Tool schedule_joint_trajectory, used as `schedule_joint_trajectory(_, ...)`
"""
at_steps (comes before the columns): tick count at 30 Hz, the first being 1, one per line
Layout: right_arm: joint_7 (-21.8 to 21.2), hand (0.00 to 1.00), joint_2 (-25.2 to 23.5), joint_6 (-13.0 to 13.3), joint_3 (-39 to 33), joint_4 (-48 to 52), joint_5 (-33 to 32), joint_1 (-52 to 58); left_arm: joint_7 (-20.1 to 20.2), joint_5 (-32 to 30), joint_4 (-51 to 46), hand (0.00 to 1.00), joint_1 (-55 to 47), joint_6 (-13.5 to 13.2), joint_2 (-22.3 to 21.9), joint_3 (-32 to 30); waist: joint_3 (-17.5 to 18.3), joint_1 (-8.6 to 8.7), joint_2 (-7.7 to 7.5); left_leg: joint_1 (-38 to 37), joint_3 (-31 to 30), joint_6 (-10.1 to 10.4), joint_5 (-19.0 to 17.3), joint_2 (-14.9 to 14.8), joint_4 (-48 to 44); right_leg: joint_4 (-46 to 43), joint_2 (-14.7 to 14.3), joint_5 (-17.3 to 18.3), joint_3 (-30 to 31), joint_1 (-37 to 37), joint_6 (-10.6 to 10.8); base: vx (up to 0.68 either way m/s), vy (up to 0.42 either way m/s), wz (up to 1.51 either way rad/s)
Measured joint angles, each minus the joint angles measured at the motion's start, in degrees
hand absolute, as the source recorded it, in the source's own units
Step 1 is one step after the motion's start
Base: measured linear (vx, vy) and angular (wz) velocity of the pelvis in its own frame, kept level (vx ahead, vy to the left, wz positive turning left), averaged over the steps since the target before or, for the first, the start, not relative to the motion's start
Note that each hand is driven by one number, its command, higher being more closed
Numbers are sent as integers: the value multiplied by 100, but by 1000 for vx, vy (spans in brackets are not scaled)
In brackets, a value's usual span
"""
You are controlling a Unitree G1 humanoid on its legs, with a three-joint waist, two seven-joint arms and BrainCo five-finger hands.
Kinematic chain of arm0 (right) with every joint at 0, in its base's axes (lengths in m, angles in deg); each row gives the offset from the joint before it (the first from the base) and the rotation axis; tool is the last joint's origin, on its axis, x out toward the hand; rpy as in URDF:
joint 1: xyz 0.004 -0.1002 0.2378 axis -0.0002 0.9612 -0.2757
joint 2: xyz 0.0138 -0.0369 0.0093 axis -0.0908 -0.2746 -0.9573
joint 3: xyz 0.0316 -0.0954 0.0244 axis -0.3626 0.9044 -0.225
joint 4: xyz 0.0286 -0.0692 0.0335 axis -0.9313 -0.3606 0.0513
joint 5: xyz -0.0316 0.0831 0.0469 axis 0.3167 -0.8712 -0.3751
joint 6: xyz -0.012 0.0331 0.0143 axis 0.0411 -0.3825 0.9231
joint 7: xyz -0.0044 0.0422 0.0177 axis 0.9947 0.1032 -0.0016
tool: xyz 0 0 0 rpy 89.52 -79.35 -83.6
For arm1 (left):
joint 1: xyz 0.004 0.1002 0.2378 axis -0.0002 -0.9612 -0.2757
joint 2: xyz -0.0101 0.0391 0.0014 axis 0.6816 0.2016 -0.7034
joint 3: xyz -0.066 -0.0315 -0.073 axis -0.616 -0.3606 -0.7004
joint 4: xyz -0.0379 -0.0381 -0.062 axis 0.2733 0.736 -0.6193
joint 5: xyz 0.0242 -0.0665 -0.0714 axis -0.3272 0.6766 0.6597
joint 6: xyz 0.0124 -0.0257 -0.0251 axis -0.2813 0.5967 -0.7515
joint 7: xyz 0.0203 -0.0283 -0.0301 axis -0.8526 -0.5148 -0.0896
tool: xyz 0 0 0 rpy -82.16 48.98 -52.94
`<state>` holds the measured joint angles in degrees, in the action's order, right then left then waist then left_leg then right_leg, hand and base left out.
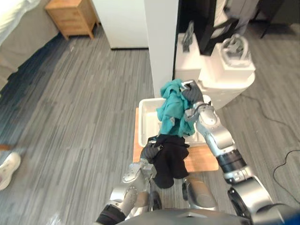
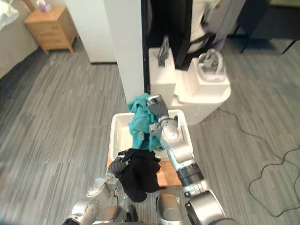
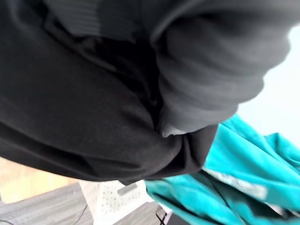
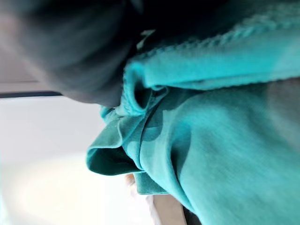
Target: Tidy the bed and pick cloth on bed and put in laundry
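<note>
So, the right hand [image 1: 192, 95] is up high, and its fingers are curled tight round a teal cloth [image 1: 172, 112]. The teal cloth hangs down from it in a bunch. In the right wrist view the teal folds sit right up against the dark cover of the hand.

The left hand [image 1: 150, 149] is lower and nearer to the robot. It is closed on a black cloth [image 1: 169, 161], which hangs down from it in a soft lump. The bottom of the teal cloth is just above the top of the black one.

Both cloths hang over a white basket [image 1: 144, 123]. The teal one is over the middle of it, and the black one is over its near edge. The basket sits on a flat wooden board [image 1: 204, 158] that lies on the floor.

The floor [image 1: 84, 103] is grey with long plank stripes. A white pillar [image 1: 161, 42] stands just behind the basket. Beside the pillar is a white boxy stand [image 1: 229, 70] with grey things on top. Far back on the left are a small wooden nightstand [image 1: 72, 16] and the edge of the bed [image 1: 14, 28]. A person's white shoe [image 1: 9, 169] is at the left side, well apart from the basket.
</note>
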<state>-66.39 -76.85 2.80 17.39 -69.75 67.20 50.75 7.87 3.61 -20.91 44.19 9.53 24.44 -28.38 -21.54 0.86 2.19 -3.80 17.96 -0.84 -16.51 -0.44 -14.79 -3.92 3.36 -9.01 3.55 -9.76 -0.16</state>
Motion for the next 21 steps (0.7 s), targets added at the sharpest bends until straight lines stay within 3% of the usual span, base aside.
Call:
schedule_joint_trajectory(7, 48, 0, 225, 193, -794, -1283, -7, -115, 5, 160, -32, 100, 213, -248, -124, -17, -210, -7, 156, -180, 121, 55, 119, -38, 188, 8, -23, -79, -113, 38, 108, 123, 6, 0)
schedule_joint_trajectory(12, -25, 0, 235, 609, -1073, -1370, -7, 262, 23, 162, -382, 100, 176, -251, -143, -144, -214, -17, 162, -444, 205, 33, 144, -15, 284, -13, -19, -78, -124, 224, 110, 31, 15, -4)
schedule_joint_trajectory(21, -143, 0, 229, 958, -1131, -1365, 27, 781, 41, 155, -487, 100, -9, -244, -65, -248, -195, -32, 124, -618, 302, 69, 93, -105, 259, 234, -88, -87, -114, 555, 80, -29, -23, -2)
